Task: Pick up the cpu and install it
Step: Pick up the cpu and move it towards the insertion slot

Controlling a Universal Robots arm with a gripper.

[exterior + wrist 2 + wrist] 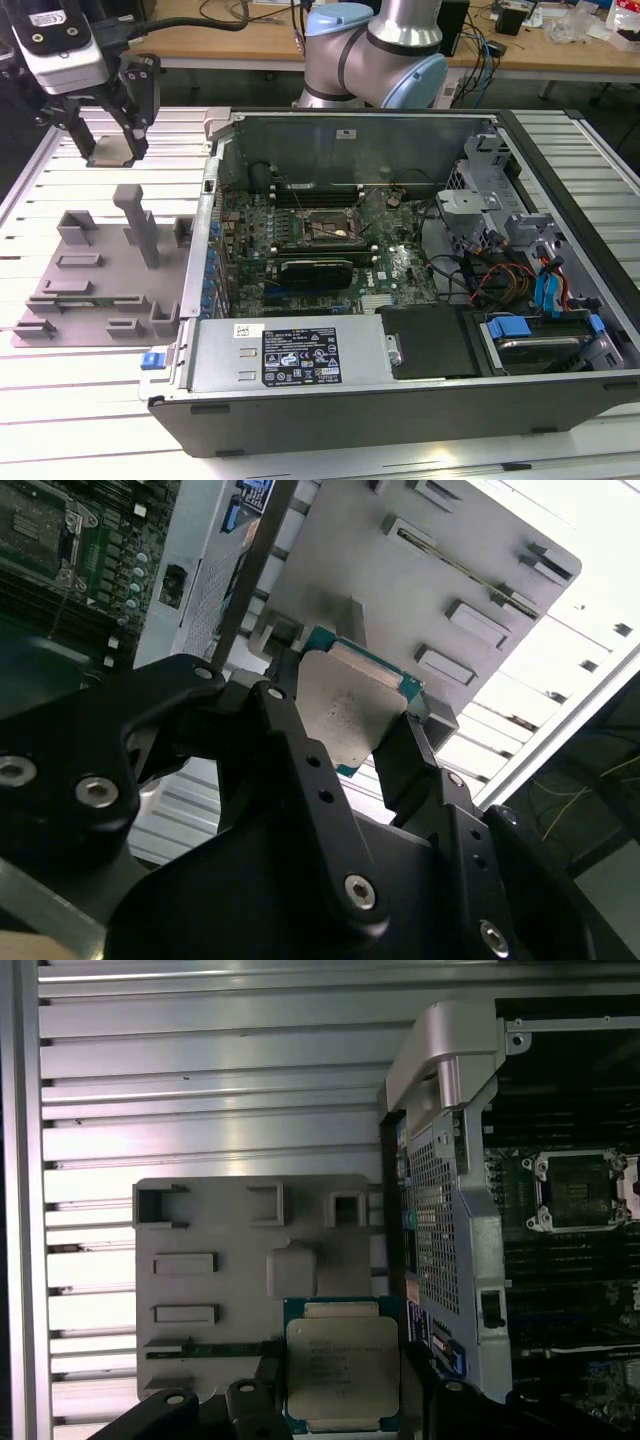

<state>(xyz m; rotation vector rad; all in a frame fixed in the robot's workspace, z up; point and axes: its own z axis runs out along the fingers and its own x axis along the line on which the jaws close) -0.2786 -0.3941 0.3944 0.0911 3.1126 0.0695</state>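
The cpu (108, 150) (350, 705) (342, 1365) sits pinched between the two black fingers (283, 705) of the gripper (108, 148) (350, 717) (342, 1382), which press against its opposite edges. Its silver top faces both wrist cameras, with the green rim showing around it. It hangs in the air, clear of the grey fixture (90, 290) (400, 590) (220, 1290) that lies below it on the slatted metal table (100, 430) (200, 1080). In the exterior view it is at the far left, well apart from the open case (400, 380). Inside the case lies the motherboard (400, 265), whose socket (325, 228) (575, 1190) stands open and bare.
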